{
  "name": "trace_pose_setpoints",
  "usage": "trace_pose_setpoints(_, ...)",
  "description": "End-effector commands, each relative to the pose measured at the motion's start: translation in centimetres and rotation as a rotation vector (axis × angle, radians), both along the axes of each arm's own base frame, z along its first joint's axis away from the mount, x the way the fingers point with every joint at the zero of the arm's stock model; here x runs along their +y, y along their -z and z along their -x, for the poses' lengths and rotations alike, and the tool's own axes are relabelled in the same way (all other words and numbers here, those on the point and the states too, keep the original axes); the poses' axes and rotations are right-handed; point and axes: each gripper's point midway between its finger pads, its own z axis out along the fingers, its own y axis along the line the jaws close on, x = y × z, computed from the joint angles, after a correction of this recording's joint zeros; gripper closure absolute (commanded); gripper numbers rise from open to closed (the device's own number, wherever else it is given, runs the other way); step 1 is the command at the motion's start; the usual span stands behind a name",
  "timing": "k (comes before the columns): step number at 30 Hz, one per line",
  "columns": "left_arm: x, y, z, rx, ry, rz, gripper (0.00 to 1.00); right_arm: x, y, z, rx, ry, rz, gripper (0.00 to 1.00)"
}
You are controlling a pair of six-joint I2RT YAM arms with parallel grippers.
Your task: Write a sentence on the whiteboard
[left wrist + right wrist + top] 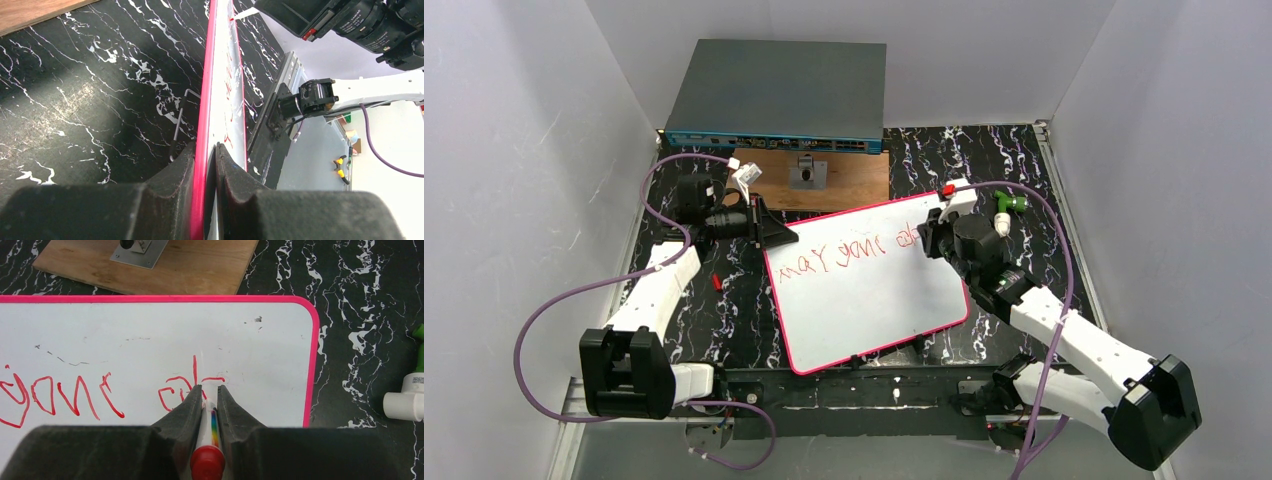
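Two white-shelled arms point(659, 288), black joint housings point(629, 372), thin purple cables point(519, 350) looping off each, matte black wedge-shaped tool fingers point(182, 412), curved inner faces

From the right wrist I could not see the marker's point(207, 461) tip: the right pincer's point(210, 390) fingers hid it and most of the barrel, so whether it touched the whiteboard point(150, 335) I could not tell. The sentence point(75, 397) ran off that view's left edge, and a white and green thing point(406, 402) was cut by the right edge. From above, the same pincer covered the sentence's last letters, and the rest was small but readable. A small red object point(715, 282) on the worktop point(729, 325) was too tiny to name. From the left wrist, the whiteboard showed edge-on, its writing squeezed into unreadable dashes, its near rim buried between the left pincer's point(205, 147) fingers.
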Motion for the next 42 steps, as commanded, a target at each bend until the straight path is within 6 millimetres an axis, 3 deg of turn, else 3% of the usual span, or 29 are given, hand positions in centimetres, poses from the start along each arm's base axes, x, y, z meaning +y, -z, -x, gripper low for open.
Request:
trace_pose_setpoints(1,1.7,2.1,-2.0,-0.146,-0.076,-0.169,1.00,-1.0,0.0,-0.1,-0.016,0.037,0.026,0.99)
trace_pose_setpoints(12,1.6,2.1,-1.9,-0.148,-0.073,-0.172,1.00,-1.3,-1.7,-2.5,-0.066,0.086,0.081,0.99)
trace_pose_setpoints(23,1.6,2.1,-1.9,-0.151,-0.073,-0.176,1.00,0.0,-3.4,-2.4,-0.087,0.037,0.025,0.99)
trace_pose_setpoints(42,1.6,2.1,-1.9,-0.150,-0.071,-0.176,1.00,-1.7,0.7,-0.9,-0.008,0.073,0.067,0.99)
